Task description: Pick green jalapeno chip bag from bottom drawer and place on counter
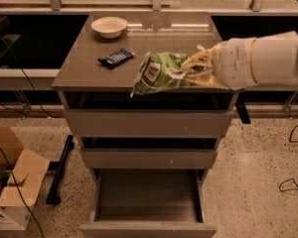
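The green jalapeno chip bag (158, 72) is held in the air at the counter's front edge, tilted, its left end hanging slightly past the edge. My gripper (192, 69) comes in from the right on a white arm and is shut on the bag's right end. The counter (149, 43) is the glossy grey-brown top of the cabinet. The bottom drawer (148, 202) stands pulled out and shows an empty floor.
A white bowl (109, 26) sits at the counter's back left. A small dark-blue snack bar wrapper (116, 58) lies left of the bag. A cardboard box (10, 182) and a black bar stand on the floor at left. Cables lie at right.
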Available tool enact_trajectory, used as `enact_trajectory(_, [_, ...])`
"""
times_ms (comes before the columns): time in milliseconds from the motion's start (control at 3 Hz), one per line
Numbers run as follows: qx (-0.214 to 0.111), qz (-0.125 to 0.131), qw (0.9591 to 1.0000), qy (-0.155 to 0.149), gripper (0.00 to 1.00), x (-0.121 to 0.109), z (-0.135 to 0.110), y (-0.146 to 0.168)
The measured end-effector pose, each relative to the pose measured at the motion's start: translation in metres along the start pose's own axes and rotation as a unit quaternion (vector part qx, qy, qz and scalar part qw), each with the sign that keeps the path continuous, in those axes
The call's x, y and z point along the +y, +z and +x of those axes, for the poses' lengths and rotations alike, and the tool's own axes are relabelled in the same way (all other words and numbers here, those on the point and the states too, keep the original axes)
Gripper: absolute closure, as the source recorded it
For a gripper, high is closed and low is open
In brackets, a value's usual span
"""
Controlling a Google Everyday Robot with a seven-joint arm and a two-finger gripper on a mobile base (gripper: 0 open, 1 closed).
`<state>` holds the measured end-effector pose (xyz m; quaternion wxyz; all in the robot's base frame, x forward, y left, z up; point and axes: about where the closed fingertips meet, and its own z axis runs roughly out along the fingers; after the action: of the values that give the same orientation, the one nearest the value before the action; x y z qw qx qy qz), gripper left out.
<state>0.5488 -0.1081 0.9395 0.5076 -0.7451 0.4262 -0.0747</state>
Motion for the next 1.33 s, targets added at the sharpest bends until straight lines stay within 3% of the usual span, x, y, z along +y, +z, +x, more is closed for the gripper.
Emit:
enact_trajectory(333, [0.004,0.009,0.9998,-0.020,1.00,-0.051,-0.003,0.008])
enact_trajectory(667, [0.004,0.027,0.9996,-0.004,0.97,-0.105,0.016,0.030])
enact_trajectory(1333, [0.021,0.036,0.9984,0.039,0.51,-0.146,0.063,0.062])
